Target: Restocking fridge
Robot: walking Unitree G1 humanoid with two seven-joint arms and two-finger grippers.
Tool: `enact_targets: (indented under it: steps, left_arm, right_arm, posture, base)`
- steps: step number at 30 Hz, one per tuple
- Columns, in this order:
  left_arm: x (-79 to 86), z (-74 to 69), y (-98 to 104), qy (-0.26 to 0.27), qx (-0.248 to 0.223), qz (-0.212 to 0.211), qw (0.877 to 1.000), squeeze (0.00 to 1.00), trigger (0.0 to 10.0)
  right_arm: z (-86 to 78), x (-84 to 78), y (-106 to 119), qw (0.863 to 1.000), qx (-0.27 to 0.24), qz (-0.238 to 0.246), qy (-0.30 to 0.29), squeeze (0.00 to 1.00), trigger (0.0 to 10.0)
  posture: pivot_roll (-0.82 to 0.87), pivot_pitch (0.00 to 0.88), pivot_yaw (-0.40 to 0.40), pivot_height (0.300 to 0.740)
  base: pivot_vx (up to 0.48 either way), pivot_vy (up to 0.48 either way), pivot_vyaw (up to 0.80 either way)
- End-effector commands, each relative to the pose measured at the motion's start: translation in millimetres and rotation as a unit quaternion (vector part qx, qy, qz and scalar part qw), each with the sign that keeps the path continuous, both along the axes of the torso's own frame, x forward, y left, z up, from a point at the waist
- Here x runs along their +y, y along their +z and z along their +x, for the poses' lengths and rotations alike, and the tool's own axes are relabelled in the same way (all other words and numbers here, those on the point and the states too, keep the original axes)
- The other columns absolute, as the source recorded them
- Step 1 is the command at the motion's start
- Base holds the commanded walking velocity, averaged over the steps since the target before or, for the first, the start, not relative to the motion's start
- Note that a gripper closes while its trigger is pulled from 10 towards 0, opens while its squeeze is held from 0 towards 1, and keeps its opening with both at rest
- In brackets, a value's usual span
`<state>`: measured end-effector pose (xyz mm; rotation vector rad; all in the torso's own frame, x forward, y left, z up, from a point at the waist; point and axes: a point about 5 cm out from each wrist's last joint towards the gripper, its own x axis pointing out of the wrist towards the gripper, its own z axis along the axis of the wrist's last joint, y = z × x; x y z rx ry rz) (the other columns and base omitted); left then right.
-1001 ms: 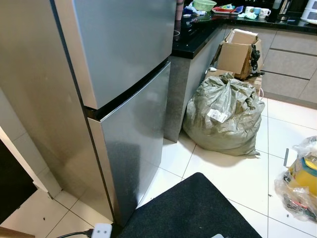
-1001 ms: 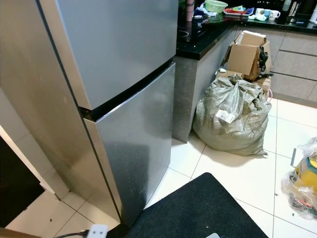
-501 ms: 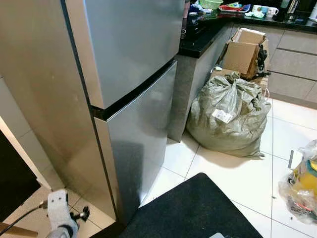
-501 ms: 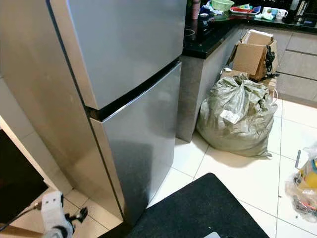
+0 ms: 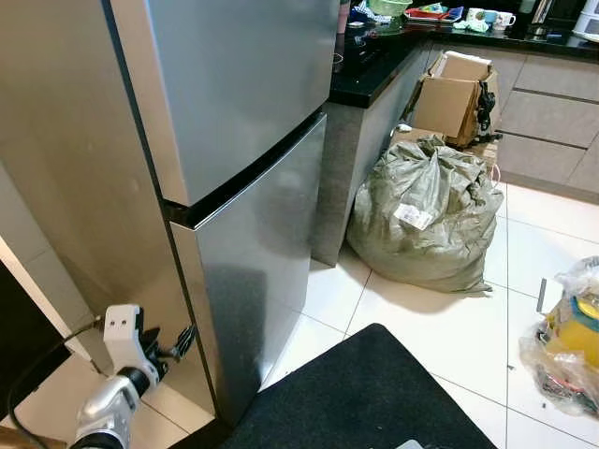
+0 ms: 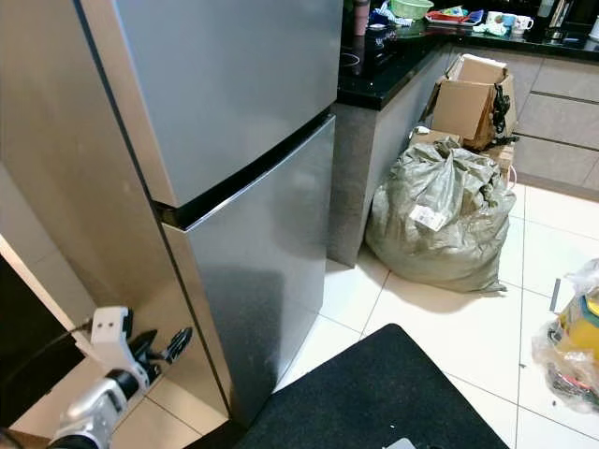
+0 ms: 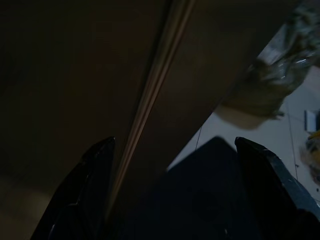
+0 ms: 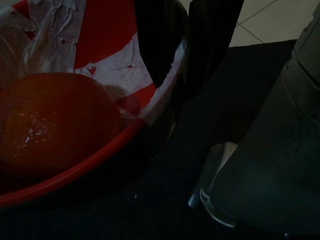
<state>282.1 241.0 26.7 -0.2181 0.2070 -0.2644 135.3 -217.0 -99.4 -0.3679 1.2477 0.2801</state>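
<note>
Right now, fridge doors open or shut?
Both shut. The upper door and lower door sit flush; only a dark seam shows between them. The left gripper hovers beside the lower door's edge.

The fridge [image 5: 234, 122] has a brushed, satiny metal skin. Glossy pale tiles cover the floor [image 5: 440, 327], under a matt black mat [image 5: 365, 393]. The sack [image 5: 426, 220] is coarse woven plastic.

Bright head views, dim wrist views

The fridge [image 5: 234, 187] is cut off at the top edge. Far right of the left pincer [image 5: 178, 344], a plastic bag [image 5: 566, 341] runs past the edge, contents unclear.
</note>
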Motion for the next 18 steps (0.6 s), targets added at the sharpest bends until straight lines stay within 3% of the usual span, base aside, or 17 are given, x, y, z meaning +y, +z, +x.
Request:
enact_targets:
  steps: [1,12,18]
  left_arm:
    - [-6.1,12.3,16,-0.028,-0.04,0.009,0.999,0.0,10.0]
    - [-29.9,35.2,45,-0.088,-0.113,0.012,0.99,0.0,10.0]
    - [-36.8,43.5,54,-0.075,-0.13,0.033,0.988,0.0,10.0]
  right_arm:
    - [-0.1,-1.6,0,1.0,0.0,-0.003,0.004,0.0,10.0]
    - [-0.3,-1.7,0,1.0,0.0,-0.004,0.006,0.0,10.0]
    - [0.3,-1.3,0,1.0,-0.001,-0.003,0.006,0.0,10.0]
  posture:
    - [-0.03,0.0,-0.014,0.74]
    - [-0.03,0.0,-0.013,0.74]
    - [-0.03,0.0,-0.014,0.74]
  base:
    - [0.0,0.0,0.0]
    - [0.0,0.0,0.0]
    - [0.0,0.0,0.0]
